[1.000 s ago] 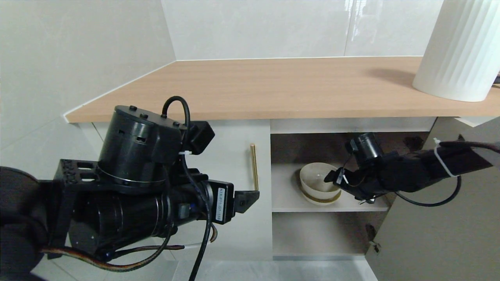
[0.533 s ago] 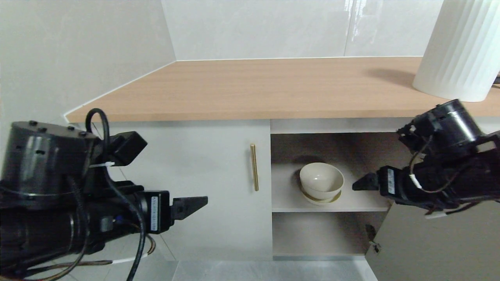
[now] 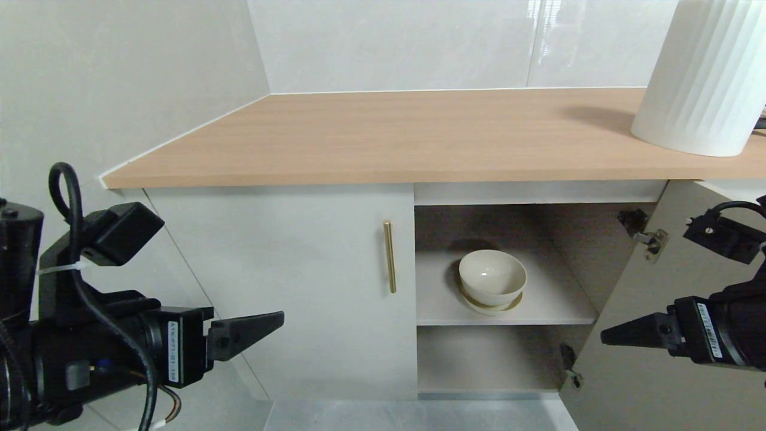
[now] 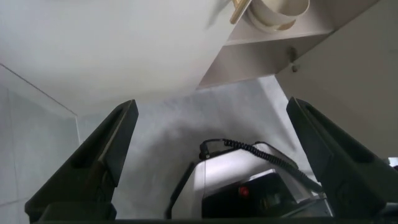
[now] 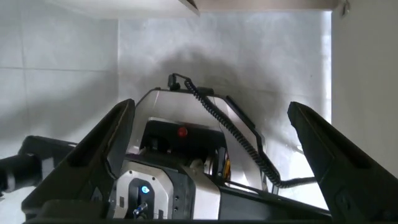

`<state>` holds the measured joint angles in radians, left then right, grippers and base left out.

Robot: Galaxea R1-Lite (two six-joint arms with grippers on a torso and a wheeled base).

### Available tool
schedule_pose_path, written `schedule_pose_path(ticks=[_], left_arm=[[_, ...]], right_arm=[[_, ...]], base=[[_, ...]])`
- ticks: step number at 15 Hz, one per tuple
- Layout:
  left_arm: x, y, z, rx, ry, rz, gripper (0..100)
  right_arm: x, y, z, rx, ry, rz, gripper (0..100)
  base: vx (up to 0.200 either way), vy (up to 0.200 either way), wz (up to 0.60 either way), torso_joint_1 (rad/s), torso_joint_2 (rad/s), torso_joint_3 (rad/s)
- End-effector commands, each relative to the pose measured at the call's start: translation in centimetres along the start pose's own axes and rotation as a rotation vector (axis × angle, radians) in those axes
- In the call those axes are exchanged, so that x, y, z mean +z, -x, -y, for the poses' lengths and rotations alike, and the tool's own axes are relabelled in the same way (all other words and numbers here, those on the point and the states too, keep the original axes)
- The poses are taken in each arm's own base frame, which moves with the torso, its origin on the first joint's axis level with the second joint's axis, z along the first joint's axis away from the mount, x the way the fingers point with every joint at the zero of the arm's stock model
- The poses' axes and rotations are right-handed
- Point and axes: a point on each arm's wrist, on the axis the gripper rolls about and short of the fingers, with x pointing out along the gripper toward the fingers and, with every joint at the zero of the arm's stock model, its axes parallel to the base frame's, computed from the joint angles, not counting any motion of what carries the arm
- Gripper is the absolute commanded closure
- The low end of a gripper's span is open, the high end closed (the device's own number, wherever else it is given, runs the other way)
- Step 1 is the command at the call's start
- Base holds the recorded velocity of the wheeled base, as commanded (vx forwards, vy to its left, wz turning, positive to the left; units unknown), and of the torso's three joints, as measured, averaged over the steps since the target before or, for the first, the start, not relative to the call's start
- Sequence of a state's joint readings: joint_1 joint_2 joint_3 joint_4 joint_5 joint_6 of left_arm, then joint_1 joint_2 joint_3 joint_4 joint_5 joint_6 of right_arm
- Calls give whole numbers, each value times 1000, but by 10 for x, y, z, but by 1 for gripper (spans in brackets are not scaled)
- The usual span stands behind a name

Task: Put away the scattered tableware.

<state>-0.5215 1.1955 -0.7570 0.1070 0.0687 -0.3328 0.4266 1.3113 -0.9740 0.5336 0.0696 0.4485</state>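
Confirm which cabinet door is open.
The plain grey right-hand cabinet door, swung out beside the right claw, exposing the cream ceramic bowl. The grey left-hand door with the brass bar handle is shut.

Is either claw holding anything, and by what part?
Nothing is held. The left claw and right claw are open and empty; the bowl sits on the shelf.

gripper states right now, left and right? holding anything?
Left gripper: open, holding nothing.
Right gripper: open, holding nothing.
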Motion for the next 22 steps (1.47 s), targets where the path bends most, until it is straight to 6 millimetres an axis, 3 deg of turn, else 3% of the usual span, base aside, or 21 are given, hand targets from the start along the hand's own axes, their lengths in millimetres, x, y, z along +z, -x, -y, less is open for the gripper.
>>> schedule_pose_path(ticks=[1,9,16,22], left_arm=[[0,-8,0,8,1,-24,0],[-1,-7,1,7,1,-24,0],[-2,-8,0,9,2,-30,0],[-2,-8,0,11,0,-29,0]], right_arm=[[0,-8,-1,-9,3,-27,0],[-5,-8,-2,-3,19,-48,0],[-11,4,-1,1,53,-36,0],[-14,5,1,-11,56,-58,0]], base=[[-200,0,0,2,2,2],[-200,0,0,4,2,1],[-200,0,0,3,4,3],[0,0,0,0,0,0]])
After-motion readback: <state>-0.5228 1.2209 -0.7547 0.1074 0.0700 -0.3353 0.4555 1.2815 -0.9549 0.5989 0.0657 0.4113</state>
